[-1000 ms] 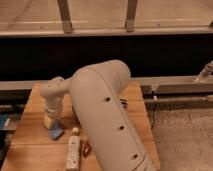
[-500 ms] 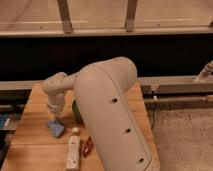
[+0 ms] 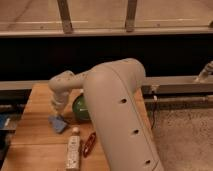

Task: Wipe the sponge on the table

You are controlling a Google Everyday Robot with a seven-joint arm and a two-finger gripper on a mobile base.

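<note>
One gripper (image 3: 58,112): low over my counter's (image 3: 35,137) left side, fingers closed on the sponge (image 3: 58,124).
Sponge: I see it touching the counter, just beside the green plate (image 3: 80,108).

Pale robot arm (image 3: 120,100) reaching down over the wooden worktop (image 3: 35,100). Its closed end effector (image 3: 56,114) meets the blue-grey sponge (image 3: 58,124). A green plate (image 3: 79,109) lies just beside; a white bottle (image 3: 73,152) and a red object (image 3: 89,144) lie nearer the camera.
</note>
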